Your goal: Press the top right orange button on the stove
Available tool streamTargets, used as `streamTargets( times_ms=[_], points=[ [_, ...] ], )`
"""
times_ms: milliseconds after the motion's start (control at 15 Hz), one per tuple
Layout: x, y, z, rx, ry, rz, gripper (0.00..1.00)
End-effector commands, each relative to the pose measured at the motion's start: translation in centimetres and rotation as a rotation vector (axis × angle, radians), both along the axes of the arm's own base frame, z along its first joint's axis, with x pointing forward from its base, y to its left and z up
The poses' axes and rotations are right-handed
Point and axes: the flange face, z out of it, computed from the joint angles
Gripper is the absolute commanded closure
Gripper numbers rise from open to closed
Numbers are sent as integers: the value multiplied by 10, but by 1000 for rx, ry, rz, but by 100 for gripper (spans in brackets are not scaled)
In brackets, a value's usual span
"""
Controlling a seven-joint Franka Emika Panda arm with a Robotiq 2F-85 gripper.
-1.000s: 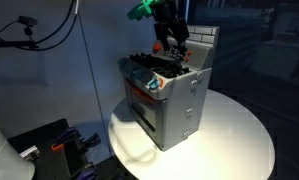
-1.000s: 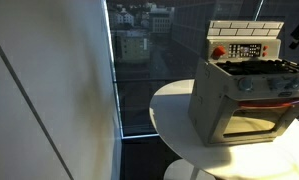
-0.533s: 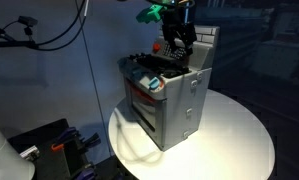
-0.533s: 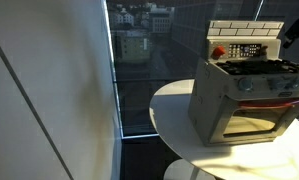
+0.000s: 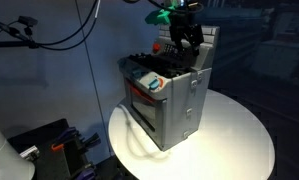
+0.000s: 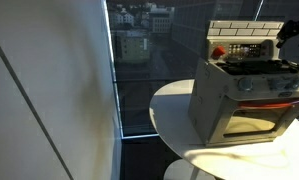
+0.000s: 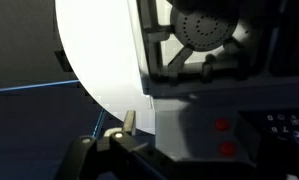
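- Wrist view gives us the close-up: two small orange buttons [image 7: 222, 125] sit one above the other on a pale grey face of the stove [image 7: 189, 115]. A dark strip with tiny markings lies just to their right.
- Above them in that same view there's a round dotted burner [image 7: 204, 30], and the white table [image 7: 94, 50] curves away on the left.
- In an exterior view the whole toy stove [image 5: 174, 100] stands on the round table [image 5: 239, 140]. The gripper [image 5: 185, 42] hangs over its rear edge, close in front of the upright back panel [image 5: 204, 40]. A red knob on that panel can be picked out from here.
- In an exterior view the stove [image 6: 244, 95] faces us from the front. The buttons are two small dots toward the right end of the tiled back panel [image 6: 247, 38], beside the dark strip.
- That view also shows the window [image 6: 139, 40] with city buildings, which no other camera catches.
- The gripper [image 6: 292, 35] is cut off there by the right edge, only a dark shape near the panel's far end.
- Pincer state: I cannot tell. Wrist view shows just one pale fingertip [image 7: 129, 122] poking up at the bottom, and the exterior shots are too dark and small to separate the fingers.
- Whether anything touches a button can't be made out. In wrist view the two dots show uncovered.
- A green blob [image 5: 164, 15] sits on the arm above the gripper, too blurred to identify.
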Motion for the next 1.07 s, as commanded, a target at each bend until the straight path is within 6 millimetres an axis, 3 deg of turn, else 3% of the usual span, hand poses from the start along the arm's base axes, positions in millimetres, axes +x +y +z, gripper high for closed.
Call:
streamTargets(
  times_ms=[0, 1000],
  points=[
    [16, -5, 1, 13, -19, -11, 0],
    [32, -5, -8, 26, -61, -5, 0]
  ],
)
